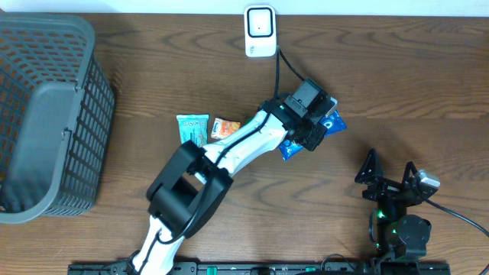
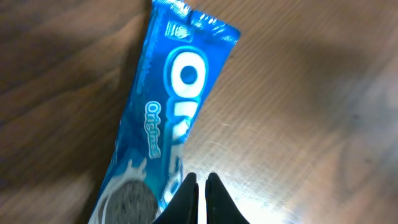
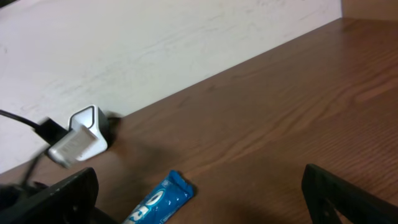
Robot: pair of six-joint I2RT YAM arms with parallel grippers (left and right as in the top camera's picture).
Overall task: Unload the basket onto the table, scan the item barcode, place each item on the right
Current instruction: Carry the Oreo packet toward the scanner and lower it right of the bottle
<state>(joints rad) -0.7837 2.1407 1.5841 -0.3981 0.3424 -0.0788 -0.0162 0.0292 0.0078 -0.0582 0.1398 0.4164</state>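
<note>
My left claw (image 2: pixel 199 196) is closed, its tips together right at the long edge of the blue Oreo pack (image 2: pixel 165 118). The pack lies flat on the wooden surface (image 2: pixel 298 124). I cannot tell whether any wrapper is pinched. My right claw (image 3: pixel 199 180) stands wide open and holds nothing, well apart from the pack. Beyond the pack the white scanner (image 1: pixel 260 30) sits at the far edge. The grey basket (image 1: pixel 46 114) is off to my left.
</note>
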